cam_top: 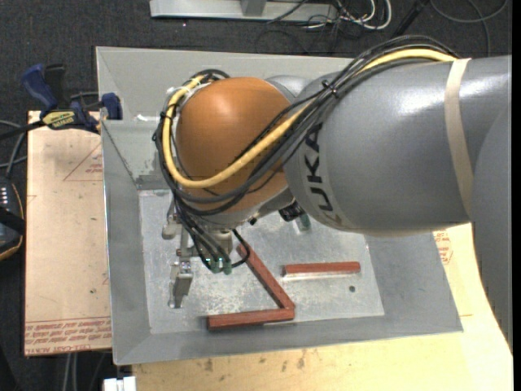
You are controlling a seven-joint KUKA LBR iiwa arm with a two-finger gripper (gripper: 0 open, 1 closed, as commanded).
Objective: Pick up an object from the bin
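My gripper (177,296) hangs low over the bin's left part, under the orange dome on the wrist, with its tip close to the floor. No thing shows beneath it or in it. To its right lies a red-brown L-shaped strip (249,318); one leg runs along the bin's near side and the other slants up toward the gripper's body. Further right a straight red-brown bar (320,268) with a pale edge lies flat on the floor, apart from the gripper.
The arm and its dome cover the middle and back of the bin. A small dark-and-teal thing (296,217) peeks out from under the arm. The floor round the gripper's tip is bare, scuffed metal; the left wall is close.
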